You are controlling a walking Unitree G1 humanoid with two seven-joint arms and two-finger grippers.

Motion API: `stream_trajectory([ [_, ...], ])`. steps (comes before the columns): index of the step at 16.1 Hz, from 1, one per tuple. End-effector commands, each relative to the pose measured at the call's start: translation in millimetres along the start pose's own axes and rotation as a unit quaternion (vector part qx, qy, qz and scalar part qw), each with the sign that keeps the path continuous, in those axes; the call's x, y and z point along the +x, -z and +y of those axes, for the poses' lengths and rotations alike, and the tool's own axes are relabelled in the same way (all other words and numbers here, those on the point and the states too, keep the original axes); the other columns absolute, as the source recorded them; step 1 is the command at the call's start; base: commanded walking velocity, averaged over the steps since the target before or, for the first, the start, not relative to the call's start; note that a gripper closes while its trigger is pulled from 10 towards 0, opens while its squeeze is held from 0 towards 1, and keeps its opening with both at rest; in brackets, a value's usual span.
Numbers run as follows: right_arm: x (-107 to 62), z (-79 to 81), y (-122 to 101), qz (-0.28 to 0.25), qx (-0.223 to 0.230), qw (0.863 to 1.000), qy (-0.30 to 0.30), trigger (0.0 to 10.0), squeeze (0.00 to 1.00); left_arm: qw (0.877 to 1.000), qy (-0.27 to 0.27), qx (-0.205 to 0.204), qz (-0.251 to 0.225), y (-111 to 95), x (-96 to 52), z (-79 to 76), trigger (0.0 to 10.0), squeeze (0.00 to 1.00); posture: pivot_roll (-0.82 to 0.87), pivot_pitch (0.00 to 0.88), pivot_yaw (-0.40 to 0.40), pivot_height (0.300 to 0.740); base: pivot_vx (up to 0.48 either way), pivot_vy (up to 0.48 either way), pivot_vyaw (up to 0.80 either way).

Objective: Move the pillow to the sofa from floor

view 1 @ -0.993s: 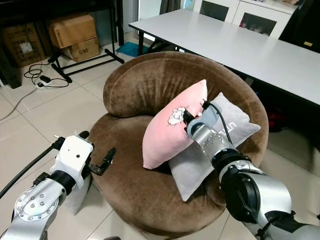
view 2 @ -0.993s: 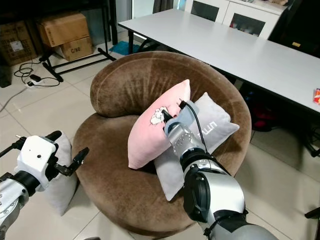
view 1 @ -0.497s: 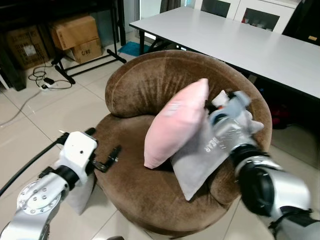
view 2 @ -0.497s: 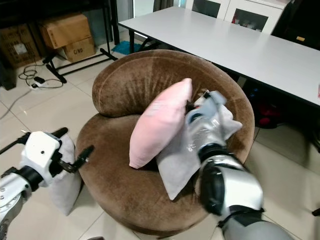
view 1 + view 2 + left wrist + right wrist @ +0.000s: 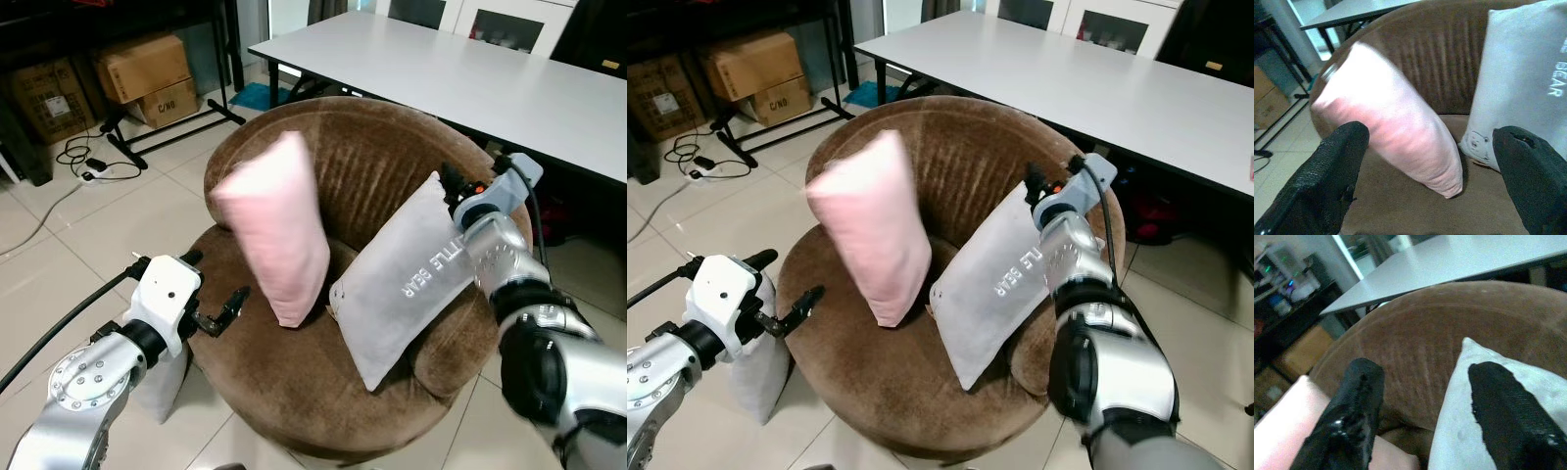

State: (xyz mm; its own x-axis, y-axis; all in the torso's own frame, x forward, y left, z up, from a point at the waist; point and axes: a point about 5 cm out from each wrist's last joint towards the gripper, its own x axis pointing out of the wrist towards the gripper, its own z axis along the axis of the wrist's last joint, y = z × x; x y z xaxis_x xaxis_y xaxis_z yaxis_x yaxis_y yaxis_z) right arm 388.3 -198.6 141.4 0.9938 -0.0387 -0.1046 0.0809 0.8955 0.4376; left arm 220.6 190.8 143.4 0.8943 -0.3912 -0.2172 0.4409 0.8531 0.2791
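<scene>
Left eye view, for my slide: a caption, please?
Pink pillow and grey pillow on the brown sofa; right pincer open above the grey one.

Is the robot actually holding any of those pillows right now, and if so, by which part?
Nothing is held. The right gripper is open above the grey pillow, the left gripper is open facing the pink pillow.

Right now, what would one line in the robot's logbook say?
pink pillow: on sofa | grey pillow: beside it | right gripper: open, above | left gripper: open, idle

On the brown ribbed sofa (image 5: 372, 166): a plain pink pillow (image 5: 269, 230) beside a grey pillow (image 5: 411, 279) with white lettering.
</scene>
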Motion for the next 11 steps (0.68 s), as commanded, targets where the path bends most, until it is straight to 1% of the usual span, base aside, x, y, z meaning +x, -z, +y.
stream_trajectory([
  [1,-1.3,7.0,1,0.004,-0.026,0.999,-0.028,10.0,1.00,1.000,-0.008,0.004,0.003,2,0.5,-0.7,10.0,0.00,0.03,0.000,-0.028,0.740,0.000,0.000,0.00],
  [2,-11.2,18.7,11,0.009,-0.072,0.994,-0.082,10.0,1.00,1.000,-0.031,-0.001,0.000,2,-0.3,1.4,10.0,0.00,0.04,0.000,-0.033,0.740,0.000,0.000,0.00],
  [3,-16.0,22.5,15,0.012,-0.087,0.991,-0.098,10.0,1.00,0.999,-0.040,-0.003,0.000,2,-0.3,1.8,10.0,0.00,0.04,0.000,-0.033,0.740,0.000,0.000,0.00],
  [4,-26.5,29.2,22,0.016,-0.111,0.986,-0.123,10.0,0.40,0.998,-0.057,-0.013,-0.003,3,0.5,2.0,10.0,0.00,0.04,0.000,-0.041,0.740,0.000,0.000,0.00],
  [5,-41.5,35.3,33,0.023,-0.123,0.982,-0.141,10.0,0.00,0.997,-0.078,-0.025,-0.004,5,2.2,0.7,10.0,0.00,0.04,0.000,-0.043,0.740,0.000,0.000,0.00],
  [7,-46.7,36.1,37,0.028,-0.117,0.983,-0.136,10.0,0.00,0.996,-0.086,-0.032,-0.003,6,3.5,-2.0,10.0,0.00,0.04,0.000,-0.043,0.740,0.000,0.000,0.00],
  [8,-57.2,40.0,43,0.038,-0.111,0.984,-0.137,10.0,0.00,0.995,-0.090,-0.031,0.000,6,6.3,-4.6,10.0,0.00,0.04,0.000,-0.041,0.740,0.000,0.000,0.00],
  [9,-59.8,42.3,44,0.040,-0.110,0.983,-0.141,10.0,0.00,0.995,-0.091,-0.031,0.000,6,6.7,-4.6,10.0,0.00,0.04,0.000,-0.041,0.740,0.000,0.000,0.00],
  [10,-67.8,52.3,43,0.044,-0.118,0.977,-0.171,10.0,0.00,0.995,-0.099,-0.029,0.001,6,7.3,-2.5,10.0,0.00,0.04,0.000,-0.041,0.740,0.000,0.000,0.00],
  [11,-71.5,57.3,43,0.045,-0.133,0.971,-0.192,10.0,0.00,0.994,-0.106,-0.029,0.000,6,7.9,0.0,10.0,0.00,0.03,0.000,-0.038,0.740,0.000,0.000,0.00],
])
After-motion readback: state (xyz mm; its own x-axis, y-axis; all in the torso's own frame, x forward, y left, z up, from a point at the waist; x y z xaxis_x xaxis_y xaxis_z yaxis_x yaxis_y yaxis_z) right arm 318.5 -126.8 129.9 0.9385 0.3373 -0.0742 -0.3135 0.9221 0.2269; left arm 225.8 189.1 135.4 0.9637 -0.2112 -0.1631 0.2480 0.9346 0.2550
